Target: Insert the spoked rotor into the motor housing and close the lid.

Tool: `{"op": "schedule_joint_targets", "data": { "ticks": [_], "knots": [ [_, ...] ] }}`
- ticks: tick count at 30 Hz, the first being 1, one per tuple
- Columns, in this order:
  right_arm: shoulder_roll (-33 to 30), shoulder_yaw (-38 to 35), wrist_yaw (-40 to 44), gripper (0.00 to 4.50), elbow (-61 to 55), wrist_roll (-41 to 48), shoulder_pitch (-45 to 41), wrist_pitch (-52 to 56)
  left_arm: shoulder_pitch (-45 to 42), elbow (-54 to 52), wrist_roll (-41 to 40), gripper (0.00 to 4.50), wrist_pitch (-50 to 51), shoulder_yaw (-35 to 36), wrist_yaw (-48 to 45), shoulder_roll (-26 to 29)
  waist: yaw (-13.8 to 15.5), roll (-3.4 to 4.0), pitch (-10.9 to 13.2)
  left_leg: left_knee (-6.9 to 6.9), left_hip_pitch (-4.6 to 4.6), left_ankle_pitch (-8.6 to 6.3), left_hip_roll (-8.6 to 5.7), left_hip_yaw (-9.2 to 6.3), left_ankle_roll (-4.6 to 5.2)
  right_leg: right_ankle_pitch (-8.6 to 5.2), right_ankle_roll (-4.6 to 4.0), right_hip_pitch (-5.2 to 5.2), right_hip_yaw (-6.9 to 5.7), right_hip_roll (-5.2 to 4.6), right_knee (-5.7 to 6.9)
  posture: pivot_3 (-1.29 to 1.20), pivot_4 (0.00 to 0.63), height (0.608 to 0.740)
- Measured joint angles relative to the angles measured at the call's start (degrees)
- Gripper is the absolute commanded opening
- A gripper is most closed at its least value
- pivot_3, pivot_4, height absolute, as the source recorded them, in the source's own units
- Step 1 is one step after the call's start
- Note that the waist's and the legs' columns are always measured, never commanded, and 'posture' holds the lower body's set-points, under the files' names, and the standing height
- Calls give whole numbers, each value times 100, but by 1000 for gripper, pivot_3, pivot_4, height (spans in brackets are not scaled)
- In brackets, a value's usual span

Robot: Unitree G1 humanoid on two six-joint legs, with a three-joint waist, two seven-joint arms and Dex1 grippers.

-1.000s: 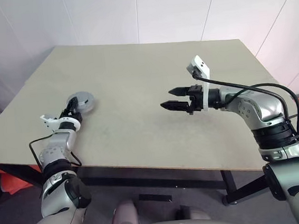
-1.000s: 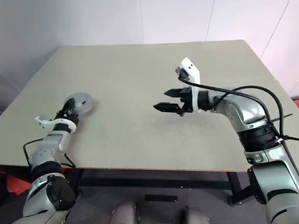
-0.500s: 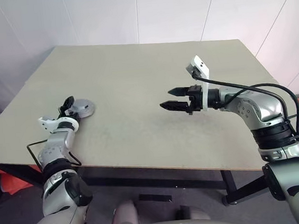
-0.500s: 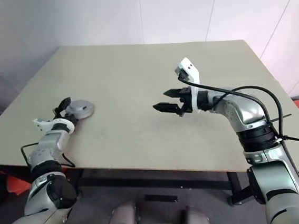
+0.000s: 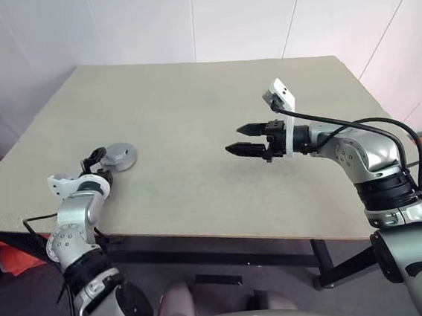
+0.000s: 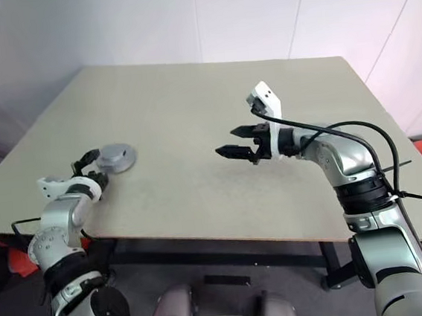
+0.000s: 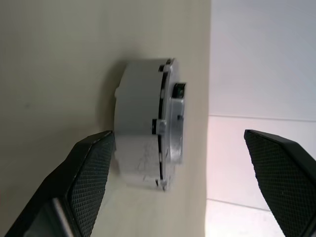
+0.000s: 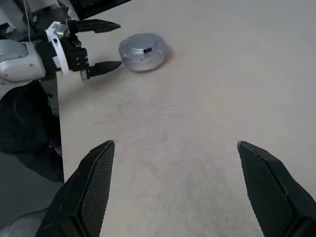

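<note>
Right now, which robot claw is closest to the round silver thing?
The left gripper, open beside the closed motor housing near the table's left edge. The right gripper hovers far away, mid-table.

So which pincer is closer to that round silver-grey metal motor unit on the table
Left. The left pincer sits open just beside the round silver-grey metal motor unit, not touching; the right pincer hovers open far across the table.
</note>
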Motion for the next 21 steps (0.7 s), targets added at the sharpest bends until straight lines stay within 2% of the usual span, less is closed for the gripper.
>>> {"op": "schedule_joint_targets", "data": {
  "ticks": [5,7,10,15,17,21],
  "knots": [
    [12,2,23,4500,1,-60,0,-25,254,-300,441,4481,361,-968,-97,334,-7,0,0,0,9,8,2,-2,-3,4,7,2,4,0,1,0,0,740],
    [24,-3,-33,4500,29,-100,0,-61,295,-383,946,4481,522,-1575,-432,795,-11,0,0,0,14,11,4,-3,-5,6,12,1,8,1,2,0,0,740],
    [90,-124,-272,4500,193,-230,59,-346,236,-463,2091,4481,332,-2583,-1264,1530,-4,1,0,-2,16,13,4,-4,-5,5,25,0,14,0,-1,0,0,740],
    [107,-426,-541,4500,427,-678,717,-1418,-144,-308,3332,4481,-619,-3349,-3095,2213,1,0,-1,-4,14,15,-5,0,-3,12,18,-1,22,-2,-4,0,0,740],
    [85,-437,-506,4500,548,-895,1036,-1971,-253,-118,3717,4481,-905,-3616,-3737,2428,-15,6,-2,-7,14,14,-8,1,-1,13,17,-9,30,-2,-2,0,0,740],
    [-31,-432,-280,4500,801,-1139,1347,-2509,-386,361,4168,4481,-1134,-3924,-4738,2489,-99,14,-2,-8,12,14,-8,4,0,15,13,-19,40,-1,2,0,0,740]
  ]
}}
